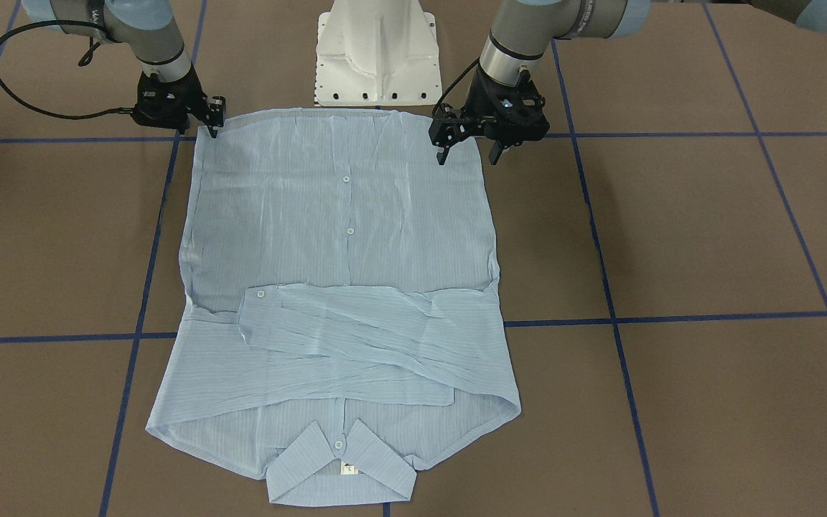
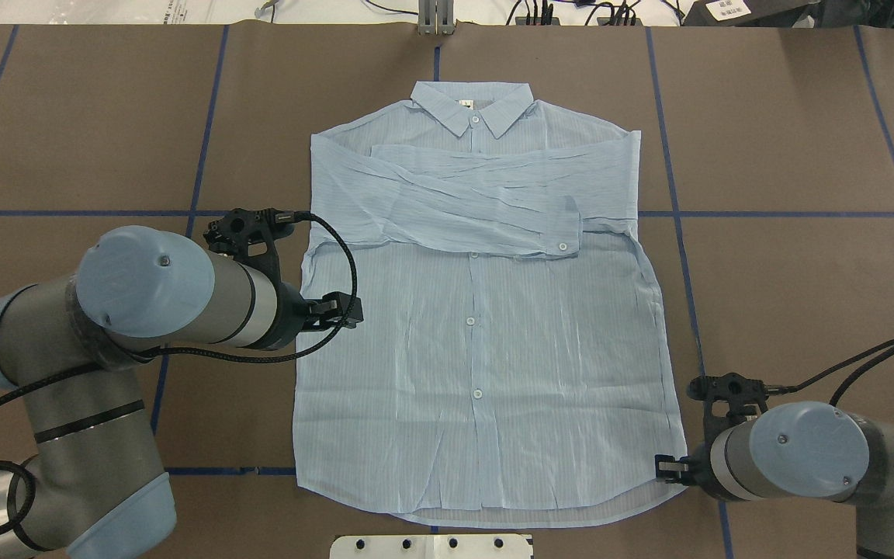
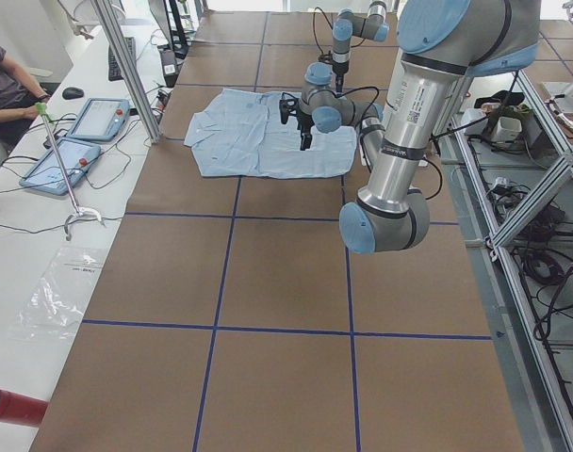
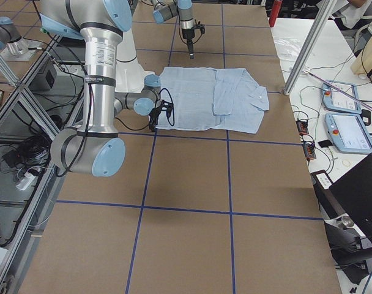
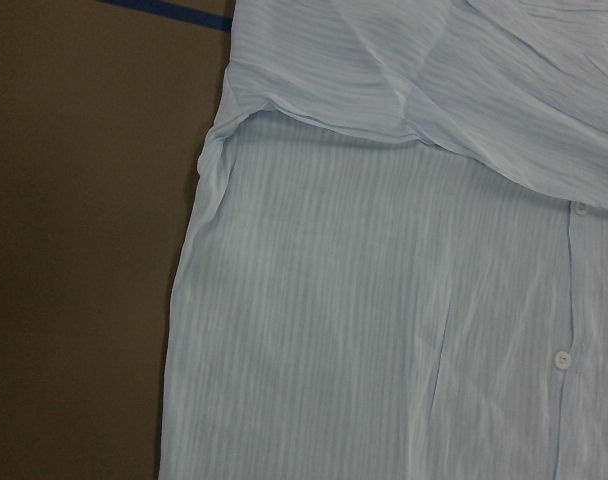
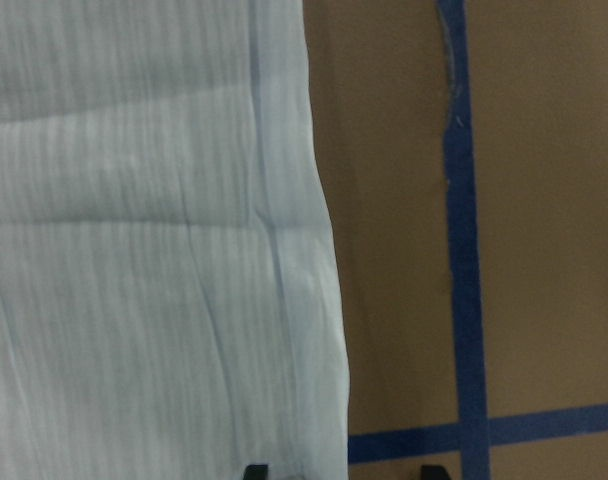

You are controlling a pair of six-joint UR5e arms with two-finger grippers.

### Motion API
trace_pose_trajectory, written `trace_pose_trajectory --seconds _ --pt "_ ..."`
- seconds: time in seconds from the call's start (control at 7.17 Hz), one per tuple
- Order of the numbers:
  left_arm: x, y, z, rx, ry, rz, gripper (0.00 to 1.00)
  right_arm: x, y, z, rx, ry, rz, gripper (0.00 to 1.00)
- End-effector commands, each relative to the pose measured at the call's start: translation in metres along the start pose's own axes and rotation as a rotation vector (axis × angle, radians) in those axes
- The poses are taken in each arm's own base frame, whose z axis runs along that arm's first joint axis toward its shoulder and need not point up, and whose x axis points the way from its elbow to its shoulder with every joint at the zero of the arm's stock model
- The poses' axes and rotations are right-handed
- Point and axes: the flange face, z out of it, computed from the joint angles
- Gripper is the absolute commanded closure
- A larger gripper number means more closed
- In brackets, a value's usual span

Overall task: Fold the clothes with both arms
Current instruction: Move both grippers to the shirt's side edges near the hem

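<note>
The pale blue striped shirt [image 1: 342, 237] lies flat and front up on the brown table, its collar [image 1: 342, 459] away from the robot and both sleeves folded across the chest [image 2: 478, 210]. My left gripper [image 1: 468, 152] is open and empty. It hovers above the shirt's left side edge [image 2: 342, 309], and the left wrist view shows shirt and brown table. My right gripper [image 1: 212, 129] is open, low at the shirt's hem corner [image 2: 666, 466]. In the right wrist view its fingertips [image 6: 254, 470] stand on either side of the shirt's edge [image 6: 324, 300].
The white base block [image 1: 377, 57] stands just behind the hem. Blue tape lines [image 1: 672, 316] cross the brown table. Tablets [image 3: 79, 122] and a seated person are beyond the table's far edge. Brown table surface lies to both sides of the shirt.
</note>
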Motion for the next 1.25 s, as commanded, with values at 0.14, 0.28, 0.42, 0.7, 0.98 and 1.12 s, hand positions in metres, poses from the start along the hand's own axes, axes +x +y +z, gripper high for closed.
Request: trace_pose_trajectory --seconds 0.14,0.28,0.42,0.7,0.98,1.12 --pt "0.0005 0.0 -0.0005 0.0 0.001 0.0 0.0 0.0021 -0.0003 0.0007 0.0 0.004 0.001 0.56" --pt "0.0015 -0.0007 -0.0026 0.004 0.006 0.0 0.0 0.0039 -0.0007 0.0035 0.0 0.009 -0.007 0.56" --pt "0.002 -0.0004 -0.0041 0.004 0.009 0.001 0.0 0.0036 -0.0013 0.0037 -0.001 0.008 -0.008 0.57" --pt "0.0022 0.0005 -0.0038 0.001 0.009 0.0 0.0 0.0036 -0.0015 0.0037 0.0 0.008 -0.008 0.7" --pt "0.002 0.0004 -0.003 0.001 0.007 0.0 0.0 -0.0001 -0.0012 0.0012 0.001 -0.001 -0.008 0.98" --pt "0.002 0.0004 -0.003 0.001 0.007 0.0 0.0 -0.0028 -0.0006 0.0 0.002 -0.006 -0.009 1.0"
